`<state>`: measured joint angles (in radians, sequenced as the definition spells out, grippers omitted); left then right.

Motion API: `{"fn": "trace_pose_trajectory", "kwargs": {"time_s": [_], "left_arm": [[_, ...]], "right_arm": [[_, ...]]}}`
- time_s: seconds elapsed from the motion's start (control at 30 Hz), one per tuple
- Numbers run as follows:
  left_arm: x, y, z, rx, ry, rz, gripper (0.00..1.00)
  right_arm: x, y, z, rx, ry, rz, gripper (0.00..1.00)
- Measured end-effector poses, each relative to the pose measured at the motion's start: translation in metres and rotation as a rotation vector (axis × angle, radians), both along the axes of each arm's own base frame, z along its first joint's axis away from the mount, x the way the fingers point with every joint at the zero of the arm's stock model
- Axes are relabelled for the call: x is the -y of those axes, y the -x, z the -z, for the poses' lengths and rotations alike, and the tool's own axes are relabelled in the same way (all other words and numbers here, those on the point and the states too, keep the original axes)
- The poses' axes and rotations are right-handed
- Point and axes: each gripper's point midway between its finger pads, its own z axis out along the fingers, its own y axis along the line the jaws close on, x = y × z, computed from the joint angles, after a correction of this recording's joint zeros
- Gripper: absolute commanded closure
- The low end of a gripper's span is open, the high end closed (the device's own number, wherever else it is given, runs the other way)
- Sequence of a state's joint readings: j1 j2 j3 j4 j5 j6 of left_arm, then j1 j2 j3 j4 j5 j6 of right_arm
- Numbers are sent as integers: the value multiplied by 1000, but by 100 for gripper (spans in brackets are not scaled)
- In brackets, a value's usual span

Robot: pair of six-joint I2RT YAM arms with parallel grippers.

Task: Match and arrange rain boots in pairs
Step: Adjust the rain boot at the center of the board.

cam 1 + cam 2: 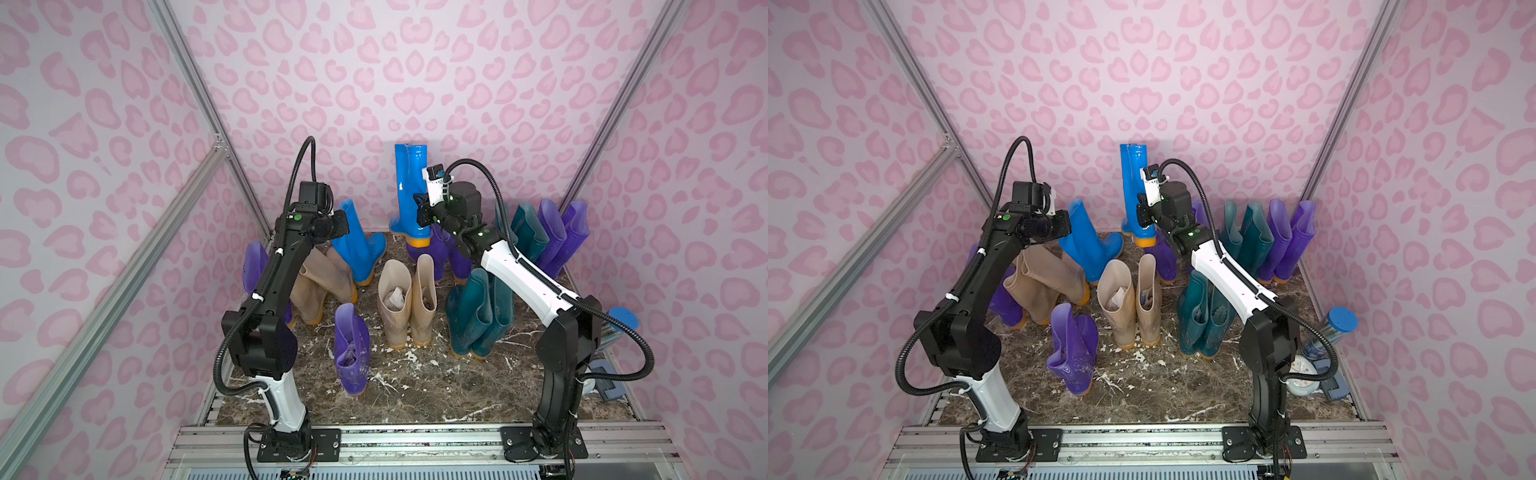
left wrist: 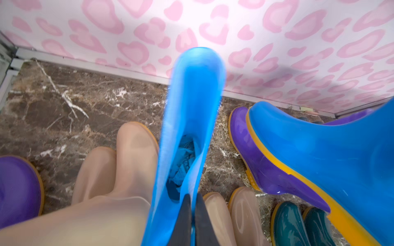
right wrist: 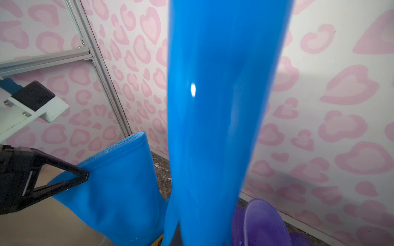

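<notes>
My left hand [image 2: 193,198] is pressed together on the cuff of the tilted blue boot [image 1: 358,245]. One finger is inside the opening and one outside, pinching the thin rubber wall. I judge the cuff is the part narrow enough to clamp. It is also the high end of a boot that leans above the slumped beige pair [image 1: 316,286].

My right hand [image 1: 421,214] is closed too, against the shaft of the upright blue boot [image 1: 409,187] by the back wall. It looks like a pinch on the rubber, though the fingertips are mostly hidden.

Holding both makes sense to me: these two are mates standing apart, and each hand has one to bring beside the other. The upright one's orange sole overlaps a purple toe. Whether it rests on that toe I cannot tell.

Counting outward:
- **Blue:** two.
- **Beige:** four, the slumped pair and the standing beige pair [image 1: 395,299] in the middle.
- **Teal:** four, the front teal pair [image 1: 473,320] and the back teal pair [image 1: 528,228].
- **Purple:** six. These are the lone purple boot [image 1: 351,357] in front, the purple boot behind my left arm [image 1: 254,266], the far-right purple pair [image 1: 552,232], and the purple pair half hidden by my right arm [image 1: 417,253].

That makes sixteen on the brown marbled surface [image 1: 415,386].
</notes>
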<state>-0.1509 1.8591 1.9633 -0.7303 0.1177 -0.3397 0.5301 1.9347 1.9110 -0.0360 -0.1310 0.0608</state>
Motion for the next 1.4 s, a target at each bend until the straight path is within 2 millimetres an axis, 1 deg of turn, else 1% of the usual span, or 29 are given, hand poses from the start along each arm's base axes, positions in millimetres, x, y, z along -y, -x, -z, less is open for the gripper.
{"fn": "trace_pose_trajectory", "kwargs": {"time_s": [0.13, 0.37, 0.43, 0.5, 0.6, 0.7, 0.8, 0.97, 1.0, 1.03, 1.07, 1.1, 1.13, 1.17, 1.2, 1.23, 1.3, 1.37, 1.4], "left_arm": [[4, -14, -12, 47, 4, 14, 98], [9, -49, -25, 125, -10, 31, 98], [13, -56, -24, 132, -6, 54, 98], [20, -58, -17, 124, -1, 94, 98], [28, -55, -7, 100, -5, 160, 98], [39, -45, -2, 81, -16, 246, 98], [41, -33, 8, 52, -40, 300, 98], [35, -2, 20, -11, -92, 343, 98], [32, 2, 20, -16, -108, 337, 93], [28, 5, 20, -24, -122, 329, 82], [26, 7, 20, -30, -131, 324, 61], [25, 10, 20, -34, -139, 327, 52], [23, 12, 20, -37, -145, 325, 46], [22, 13, 20, -43, -146, 320, 37], [22, 15, 20, -48, -145, 316, 30], [22, 17, 20, -53, -143, 316, 28], [23, 20, 16, -56, -117, 309, 19], [27, 23, 7, -44, -88, 312, 10], [29, 23, 1, -35, -69, 307, 9]], "right_arm": [[-3, -9, -2, 7, -7, -2, 100], [-11, -20, 6, -10, -15, -17, 100], [-12, -21, 7, -15, -21, -18, 100], [-13, -22, 9, -20, -23, -18, 100], [-13, -23, 12, -25, -22, -21, 100], [-13, -24, 13, -30, -23, -20, 100], [-12, -25, 13, -32, -26, -24, 100], [-11, -25, 14, -35, -26, -22, 100], [-11, -25, 15, -36, -26, -23, 100], [-11, -25, 16, -39, -26, -23, 100], [-11, -25, 17, -41, -25, -23, 100], [-11, -25, 17, -42, -25, -24, 100], [-11, -24, 18, -46, -24, -26, 100], [-11, -23, 18, -47, -23, -29, 100], [-11, -23, 18, -48, -23, -30, 100], [-11, -22, 18, -49, -22, -30, 100], [-11, -21, 19, -50, -22, -33, 100], [-11, -21, 20, -52, -21, -36, 100], [-11, -21, 20, -54, -21, -37, 100]]}}
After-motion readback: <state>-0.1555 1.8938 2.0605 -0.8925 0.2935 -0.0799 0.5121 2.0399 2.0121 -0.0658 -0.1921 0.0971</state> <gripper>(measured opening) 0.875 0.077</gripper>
